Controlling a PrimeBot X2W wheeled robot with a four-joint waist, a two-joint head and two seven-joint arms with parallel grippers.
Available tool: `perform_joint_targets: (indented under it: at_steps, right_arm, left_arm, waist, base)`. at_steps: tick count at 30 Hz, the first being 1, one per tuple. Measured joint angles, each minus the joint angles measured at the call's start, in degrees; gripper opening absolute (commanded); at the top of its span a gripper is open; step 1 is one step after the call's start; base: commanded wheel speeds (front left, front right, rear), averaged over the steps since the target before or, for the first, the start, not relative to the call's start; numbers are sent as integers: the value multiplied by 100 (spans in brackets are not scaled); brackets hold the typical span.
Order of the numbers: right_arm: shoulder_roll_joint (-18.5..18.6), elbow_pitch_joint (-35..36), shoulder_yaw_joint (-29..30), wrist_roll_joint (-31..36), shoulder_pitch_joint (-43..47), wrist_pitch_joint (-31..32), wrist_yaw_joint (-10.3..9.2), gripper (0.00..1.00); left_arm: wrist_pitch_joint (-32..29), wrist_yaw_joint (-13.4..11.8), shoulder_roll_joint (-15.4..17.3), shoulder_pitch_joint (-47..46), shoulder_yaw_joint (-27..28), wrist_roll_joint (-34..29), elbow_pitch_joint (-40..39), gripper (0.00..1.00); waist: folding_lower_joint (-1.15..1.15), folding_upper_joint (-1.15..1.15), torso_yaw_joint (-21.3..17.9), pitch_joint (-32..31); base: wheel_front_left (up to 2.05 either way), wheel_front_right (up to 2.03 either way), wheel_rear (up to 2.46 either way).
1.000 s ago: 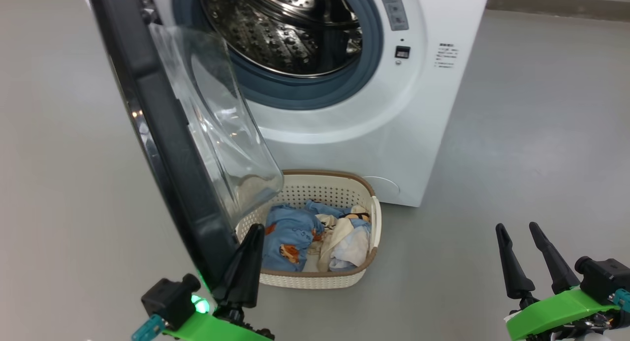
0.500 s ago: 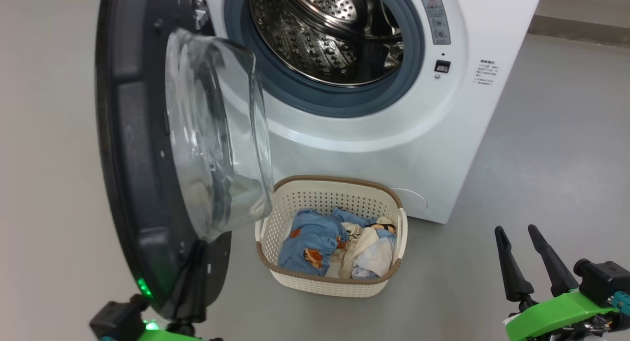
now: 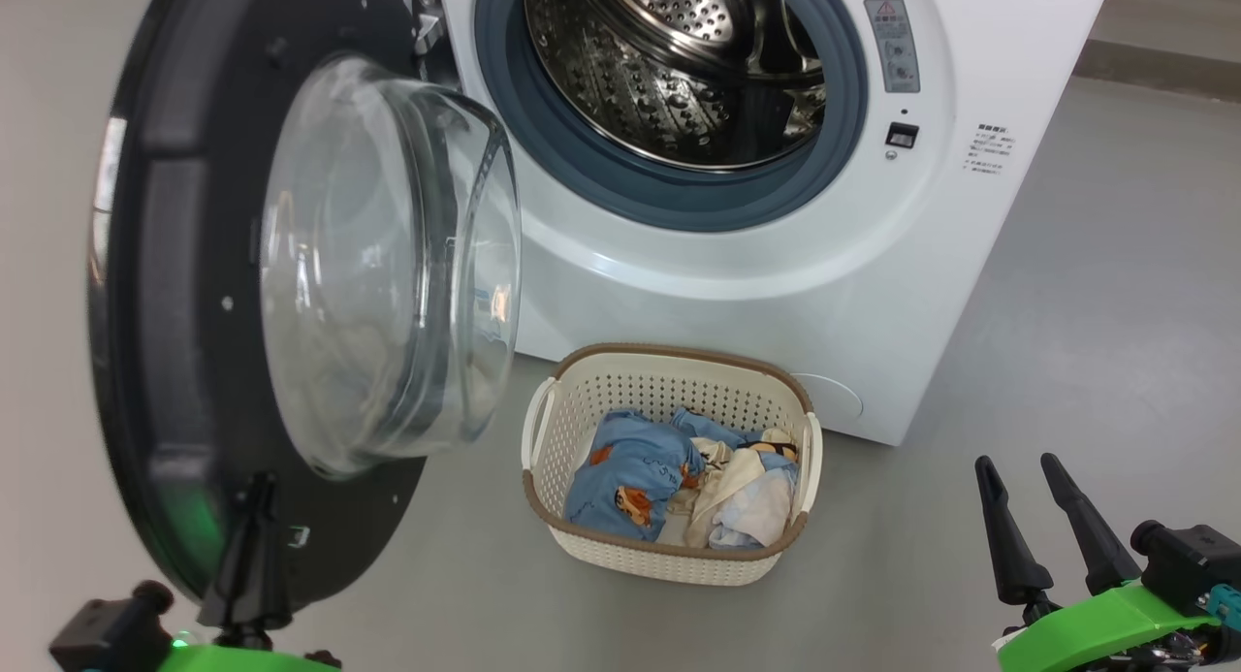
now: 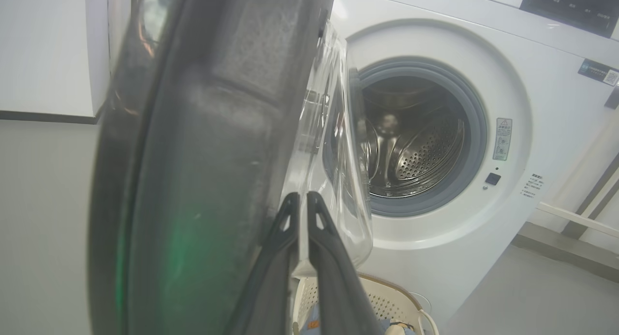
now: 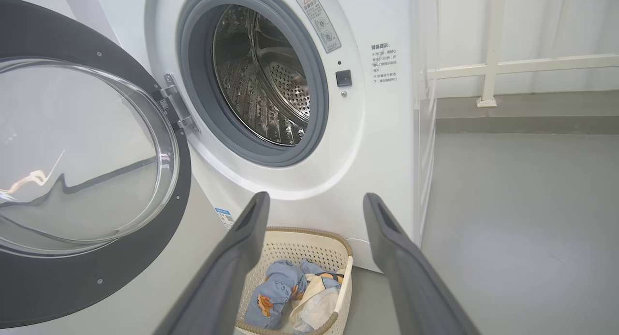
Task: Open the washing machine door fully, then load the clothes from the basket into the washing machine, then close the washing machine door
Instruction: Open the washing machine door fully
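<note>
The washing machine [image 3: 776, 294] stands ahead with its steel drum [image 3: 679, 61] exposed. The washing machine door [image 3: 184, 265] hangs swung out to the left, its glass bowl [image 3: 378, 265] facing me. My left gripper [image 3: 254, 497] is shut, its joined fingertips against the low inner face of the door [image 4: 193, 156]; the left wrist view shows this left gripper [image 4: 302, 197] beside the glass. The basket [image 3: 669, 350] sits on the floor before the machine, holding the clothes [image 3: 669, 478], blue and cream. My right gripper [image 3: 1016, 464] hangs open and empty at the lower right; the right gripper [image 5: 315, 199] looks over the basket [image 5: 309, 238].
Grey floor [image 3: 1096, 313] surrounds the machine, with open room to its right. A dark skirting strip [image 3: 1163, 61] runs along the far wall. A white railing [image 5: 488, 59] stands beyond the machine's right side.
The door has swung much wider to the left, from nearly edge-on to showing its inner face. My left gripper followed it left. The head camera also shifted; the right gripper stayed put.
</note>
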State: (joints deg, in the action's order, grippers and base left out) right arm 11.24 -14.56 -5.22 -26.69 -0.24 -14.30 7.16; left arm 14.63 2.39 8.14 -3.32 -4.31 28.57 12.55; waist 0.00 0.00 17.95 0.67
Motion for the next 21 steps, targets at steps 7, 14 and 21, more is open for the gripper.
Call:
perform_joint_targets:
  at_steps: [7,14,21]
  right_arm:
    - [13,14,2,0,-2,0,1,100]
    - [115,21,0,1,-49,0,1,100]
    - [169,36,3,3,-82,0,1,100]
  left_arm:
    - [0,-60,144,-297,382,9,242,0]
    - [0,-92,162,-730,1003,-67,565,0]
    - [1,-85,163,-1127,1525,-309,967,0]
  waist:
    - [0,0,46,175]
    - [0,0,84,417]
    - [1,0,115,629]
  base:
    - [0,0,0]
    - [0,0,0]
    - [0,0,0]
